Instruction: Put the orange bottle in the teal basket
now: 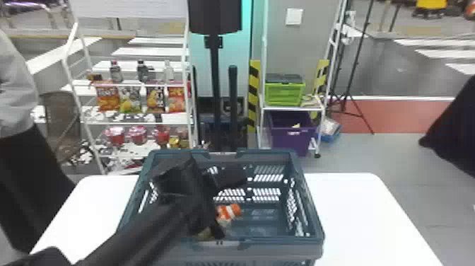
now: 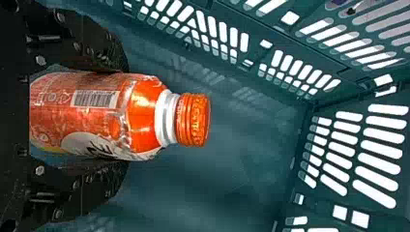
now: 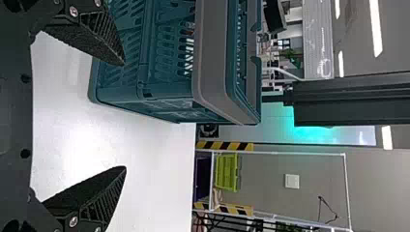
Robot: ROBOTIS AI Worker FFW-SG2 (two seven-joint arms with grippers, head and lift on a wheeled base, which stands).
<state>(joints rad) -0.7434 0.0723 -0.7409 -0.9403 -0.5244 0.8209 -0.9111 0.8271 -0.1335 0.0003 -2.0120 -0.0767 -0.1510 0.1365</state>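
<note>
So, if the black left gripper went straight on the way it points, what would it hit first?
Probably the inside of the teal plastic basket; depth leaves unclear whether floor or slotted wall. The orange screw-cap bottle would likely touch before the gripper.

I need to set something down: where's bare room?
The white table is bare right of the basket, though the robot's right fingers are near, with a smaller patch left of it. Inside the basket, the left arm and orange bottle crowd the left and middle; the right is free.
</note>
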